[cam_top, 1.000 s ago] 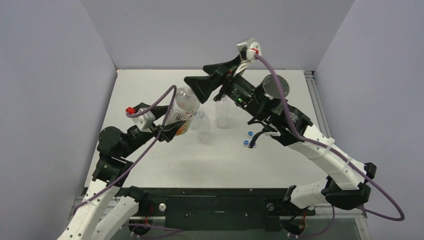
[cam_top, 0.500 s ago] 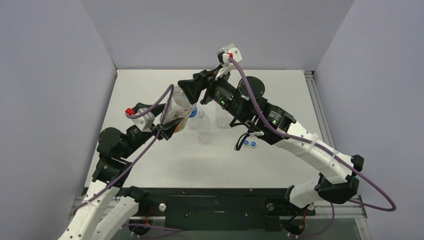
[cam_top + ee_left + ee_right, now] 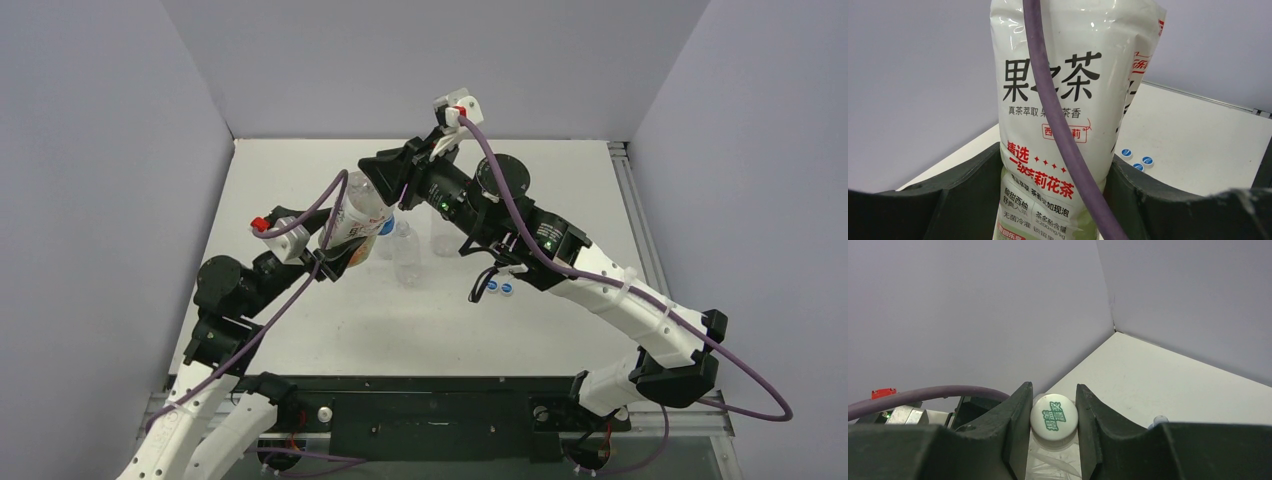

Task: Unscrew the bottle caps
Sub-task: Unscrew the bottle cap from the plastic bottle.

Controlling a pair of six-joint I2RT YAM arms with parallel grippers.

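The wide bottle (image 3: 1073, 90) with the orange-and-green label is held tilted above the table's left middle, my left gripper (image 3: 1058, 197) shut on its lower body. From above, that bottle (image 3: 360, 212) leans up out of the left gripper (image 3: 343, 256). Its white cap (image 3: 1053, 420) sits squeezed between my right gripper's (image 3: 1053, 412) two black fingers. In the top view the right gripper (image 3: 382, 172) covers the cap. Three loose blue caps (image 3: 1138, 160) lie on the table, two of them visible from above (image 3: 499, 288).
Two plain clear bottles (image 3: 405, 255) (image 3: 445, 232) stand uncapped mid-table, a blue-capped one (image 3: 386, 226) right beside the held bottle. An open bottle neck (image 3: 1160, 420) shows past the right finger. The left arm's purple cable (image 3: 1058, 125) crosses in front of the label.
The right arm swung left and down onto the bottle's top, and its jaws closed from wide open onto the white cap. The left gripper and bottle stayed put.
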